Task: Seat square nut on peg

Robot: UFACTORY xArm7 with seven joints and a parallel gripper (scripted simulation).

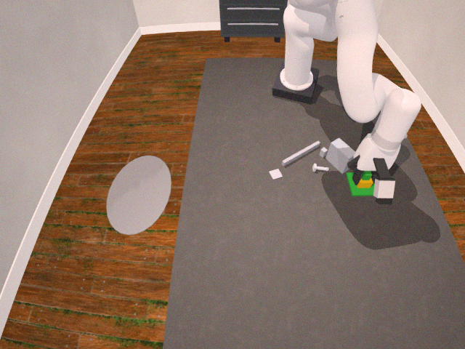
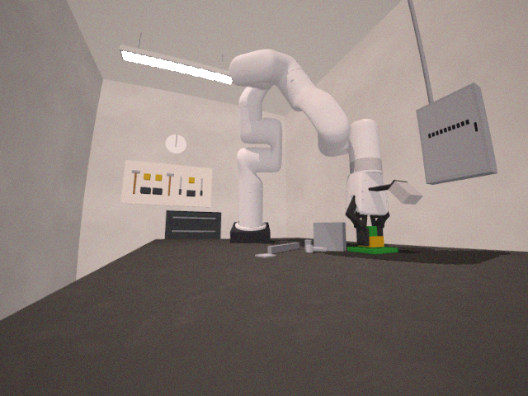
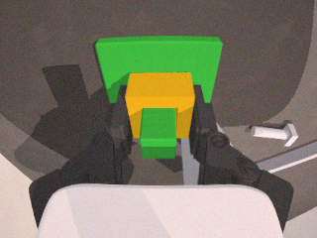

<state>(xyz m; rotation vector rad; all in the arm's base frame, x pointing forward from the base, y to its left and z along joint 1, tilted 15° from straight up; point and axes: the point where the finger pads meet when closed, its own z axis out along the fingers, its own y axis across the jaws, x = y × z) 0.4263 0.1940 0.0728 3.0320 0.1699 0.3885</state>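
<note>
From where I stood, the job looked most of the way through. The gripper [image 3: 160, 134] was clamped on the yellow square nut [image 3: 160, 101], one dark finger [image 3: 121, 134] pressed to each side of it. The nut was threaded over the green square peg [image 3: 158, 134], whose top poked up through the hole in the wrist view. In the exterior view the nut [image 2: 375, 241] sat low on the peg, with only a short green stub [image 2: 372, 230] above it and the flat green base [image 2: 371, 250] just beneath. Whether the nut actually touched the base I could not tell; any gap, if there was one, was too thin to make out.

So the pick and the alignment seemed done, and the lowering either done or nearly so. What was left, by my reckoning, was to settle the nut fully onto the base if it was not there yet, then open the fingers and draw the arm away.

Seen from the top, the peg's base [image 1: 352, 189] lay at about 5 o'clock from the arm's pedestal [image 1: 279, 92]. A grey block [image 1: 339, 154] stood just beside it at 10 o'clock, with a bolt [image 1: 320, 168], a grey bar [image 1: 300, 153] and a small white plate [image 1: 275, 174] spread out toward 9 o'clock, none of them in the way.
</note>
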